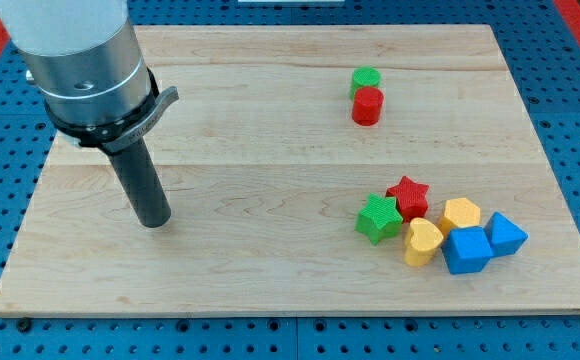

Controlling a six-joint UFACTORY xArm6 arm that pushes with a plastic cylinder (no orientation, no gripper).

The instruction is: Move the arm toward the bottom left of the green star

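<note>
The green star (pixel 378 218) lies on the wooden board (pixel 270 270) at the view's lower right, at the left end of a cluster of blocks. It touches a red star (pixel 408 196) on its upper right and a yellow heart-like block (pixel 423 241) on its lower right. My tip (pixel 153 222) rests on the board far to the view's left of the green star, at about the same height in the view. The arm's grey body fills the view's top left.
In the cluster are also a yellow hexagon-like block (pixel 461 213), a blue cube (pixel 466 250) and a blue pointed block (pixel 506 235). A green block (pixel 365 77) and a red cylinder (pixel 367 105) stand together near the view's top.
</note>
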